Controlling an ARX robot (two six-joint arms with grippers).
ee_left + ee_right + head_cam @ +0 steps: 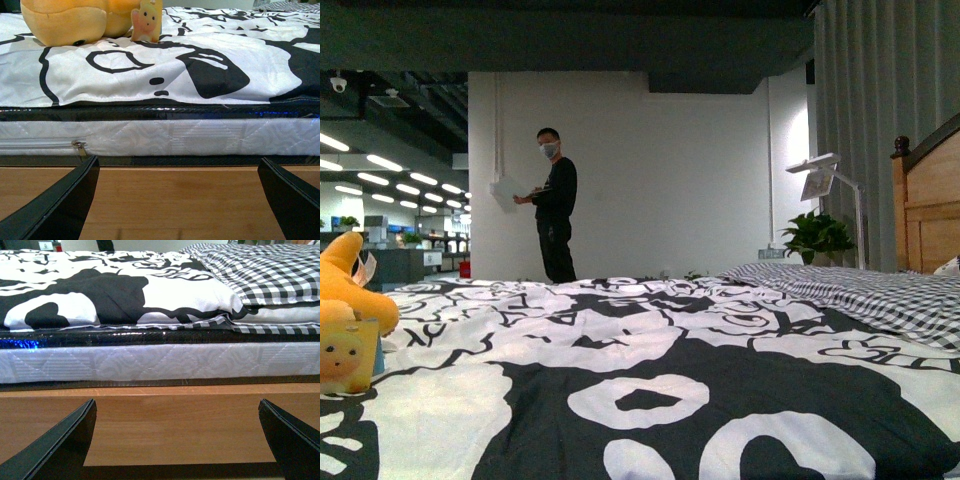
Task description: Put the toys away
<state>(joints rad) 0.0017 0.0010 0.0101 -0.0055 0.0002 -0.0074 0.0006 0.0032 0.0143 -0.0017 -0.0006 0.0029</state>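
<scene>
Beyond the bed an open office stretches away, and a masked man in black (pixel 556 205) stands at a white wall (pixel 670 170), well apart from my work. Over the bed lies a black-and-white patterned duvet (pixel 650 380), with a grey checked pillow (pixel 880 290) and a wooden headboard (pixel 930 210) at the far right. What I'm after, the soft orange-yellow plush animal (pixel 342 290), sits on the duvet at the bed's left end, near its front edge. A small pale card tag with a pig's face (pixel 348 355) is propped just beside it. Both arms sit low, facing the bed's side. The left gripper (pixel 177 159) looks at the white quilted mattress (pixel 200 137) and wooden bed frame (pixel 175 190), spread wide and empty. The right gripper (pixel 176 401), further right, is likewise spread and empty. The plush animal lies higher than the left gripper and off to its left, so I judge that arm the nearer. Both views crop its body, so I can't tell its long axis. I'd lift clear of the mattress edge first.
</scene>
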